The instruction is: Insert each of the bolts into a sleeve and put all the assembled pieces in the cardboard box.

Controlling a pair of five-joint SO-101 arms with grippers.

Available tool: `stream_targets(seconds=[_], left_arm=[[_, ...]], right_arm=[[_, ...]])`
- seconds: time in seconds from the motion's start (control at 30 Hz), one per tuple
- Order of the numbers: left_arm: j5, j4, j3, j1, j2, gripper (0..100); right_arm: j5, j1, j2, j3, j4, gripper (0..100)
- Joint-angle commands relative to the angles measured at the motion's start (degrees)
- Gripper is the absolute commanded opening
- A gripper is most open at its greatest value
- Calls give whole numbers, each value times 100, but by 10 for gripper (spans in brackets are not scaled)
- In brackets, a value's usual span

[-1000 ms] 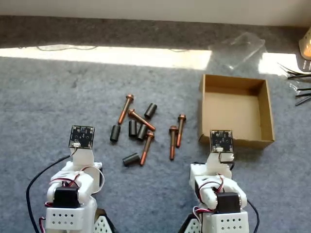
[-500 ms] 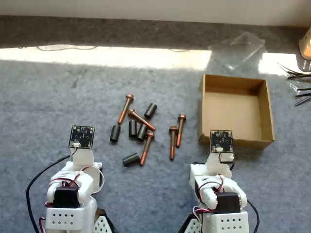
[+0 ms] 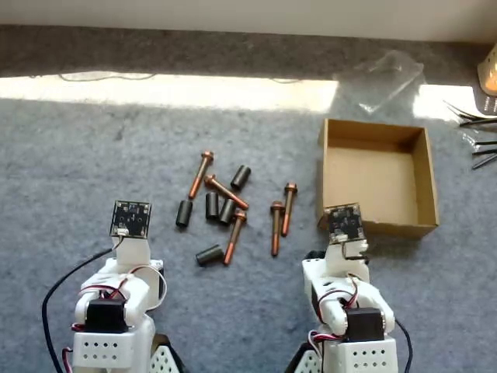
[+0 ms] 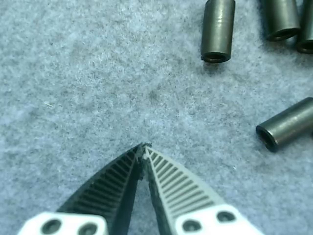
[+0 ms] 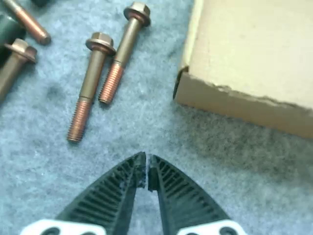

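Nothing is assembled yet. The bolts (image 3: 226, 192) and sleeves (image 3: 211, 205) lie loose on the desk (image 3: 78, 155), scattered to the left of the box (image 3: 373, 175), and no piece sits inside it. The two bolts closest to the box lie side by side, heads away from the arms and clear of the heap. The rest are crowded in with the sleeves farther from the box, so I'd judge those harder to pick cleanly.

Your right arm (image 3: 345, 295) hangs with its jaws together, tips just off the box's near wall by its left corner. That pair of bolts (image 5: 90, 83) lies just ahead of it. The spot makes sense to me: a bolt is its likely first pick, and the box is right beside it for the drop.

Your left arm (image 3: 116, 299) sits well apart from the box, jaws likewise pressed together over bare desk, with four sleeves (image 4: 217, 29) just beyond the tips. That suits it to take a sleeve while the right arm takes a bolt.

Both sets of jaws must part before either can grasp anything. The sleeves lie on their sides and will probably roll if nudged — so close across the barrel, not along it.
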State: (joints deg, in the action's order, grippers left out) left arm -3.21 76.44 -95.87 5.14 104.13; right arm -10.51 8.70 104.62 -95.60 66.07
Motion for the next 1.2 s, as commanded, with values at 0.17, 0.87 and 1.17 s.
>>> stream_targets(seconds=[0.17,0.87,1.17], left_arm=[[18,44,-127,-101,22,6],[18,44,-127,-127,22,6],[9,44,-127,-136,22,7]], right_arm=[[-949,-479,4,-40,-259,10],[-1697,-963,-2114,4470,1165,166],[-730,-884,-5613,6387,1165,166]])
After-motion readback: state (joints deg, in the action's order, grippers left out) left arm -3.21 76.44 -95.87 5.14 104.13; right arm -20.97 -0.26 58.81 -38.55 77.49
